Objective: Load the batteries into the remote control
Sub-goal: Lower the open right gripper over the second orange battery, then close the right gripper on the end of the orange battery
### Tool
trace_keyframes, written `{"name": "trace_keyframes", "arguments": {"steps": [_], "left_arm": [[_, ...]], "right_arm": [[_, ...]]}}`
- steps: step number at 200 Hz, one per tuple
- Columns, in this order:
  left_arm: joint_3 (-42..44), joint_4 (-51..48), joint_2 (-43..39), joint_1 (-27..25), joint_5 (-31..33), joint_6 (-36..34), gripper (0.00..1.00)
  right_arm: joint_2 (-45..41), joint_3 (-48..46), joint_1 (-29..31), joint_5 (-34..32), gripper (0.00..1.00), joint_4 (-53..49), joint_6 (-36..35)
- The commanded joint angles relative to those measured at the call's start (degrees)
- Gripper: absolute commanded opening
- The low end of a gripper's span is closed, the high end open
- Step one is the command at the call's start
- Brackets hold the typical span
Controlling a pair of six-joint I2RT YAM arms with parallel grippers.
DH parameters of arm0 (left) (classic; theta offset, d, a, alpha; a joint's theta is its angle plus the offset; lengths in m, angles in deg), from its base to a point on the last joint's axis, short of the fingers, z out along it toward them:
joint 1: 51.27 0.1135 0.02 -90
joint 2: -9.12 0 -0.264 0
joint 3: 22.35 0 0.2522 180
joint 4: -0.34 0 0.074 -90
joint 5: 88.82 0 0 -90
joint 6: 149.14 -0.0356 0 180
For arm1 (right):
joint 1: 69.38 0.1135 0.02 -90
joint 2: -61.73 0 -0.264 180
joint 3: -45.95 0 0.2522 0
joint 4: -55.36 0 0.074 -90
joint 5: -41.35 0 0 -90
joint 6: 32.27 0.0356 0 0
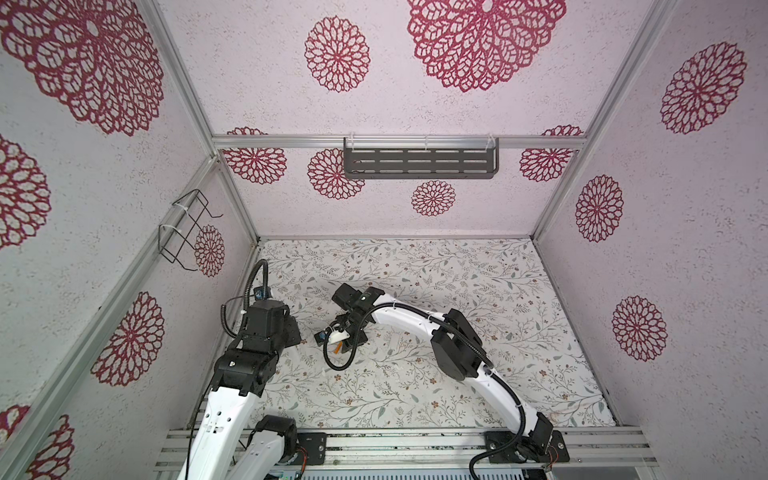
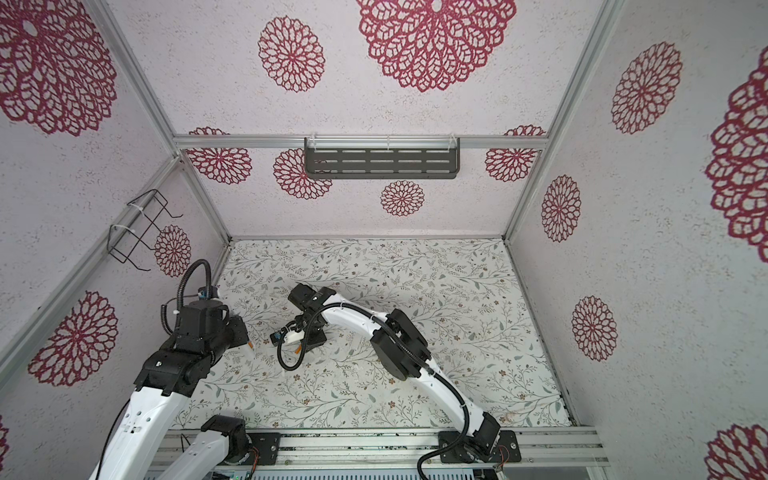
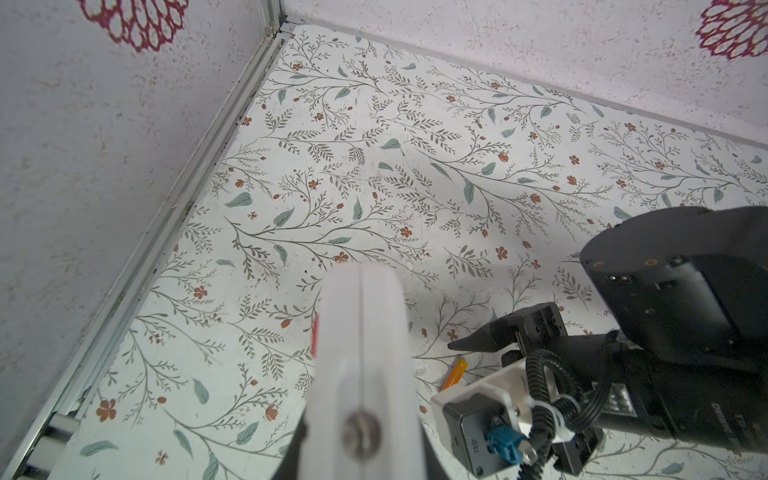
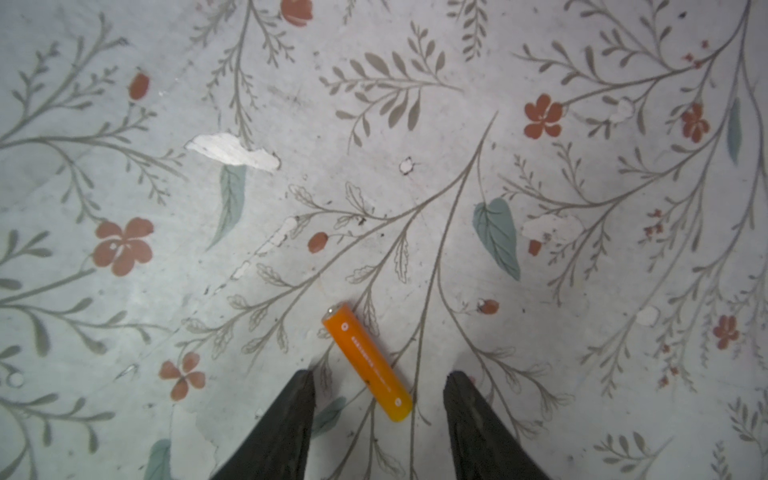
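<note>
The remote control [image 3: 361, 353] is a slim white bar seen end-on in the left wrist view, with a strip of red along one edge. My left gripper [image 3: 365, 457] is shut on it, dark fingers on either side. One orange battery [image 4: 368, 361] lies flat on the floral table, also seen in a top view as a small orange battery [image 1: 338, 347]. My right gripper [image 4: 380, 376] is open just above it, one fingertip on each side of the battery's near end, neither touching. In the left wrist view the same battery [image 3: 455, 374] shows under a dark right finger [image 3: 469, 340].
A wire rack [image 1: 183, 228] hangs on the left wall and a grey slotted shelf [image 1: 419, 162] on the back wall. The table covering has peeled patches [image 4: 232, 151]. An aluminium rail [image 1: 415, 440] runs along the front edge, carrying both arm bases.
</note>
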Motion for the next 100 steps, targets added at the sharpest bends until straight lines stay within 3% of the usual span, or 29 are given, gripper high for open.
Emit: {"name": "trace_keyframes", "arguments": {"steps": [1,100], "left_arm": [[0.34,1.39,-0.64,0.33,0.93,0.31,0.00],[0.34,1.38,-0.94,0.27,0.86,0.24,0.00]], "right_arm": [[1.87,1.43,0.71,0.79,0.51,-3.72,-1.50],[3.12,1.49,1.55,0.57,0.30,-6.50,-0.94]]}}
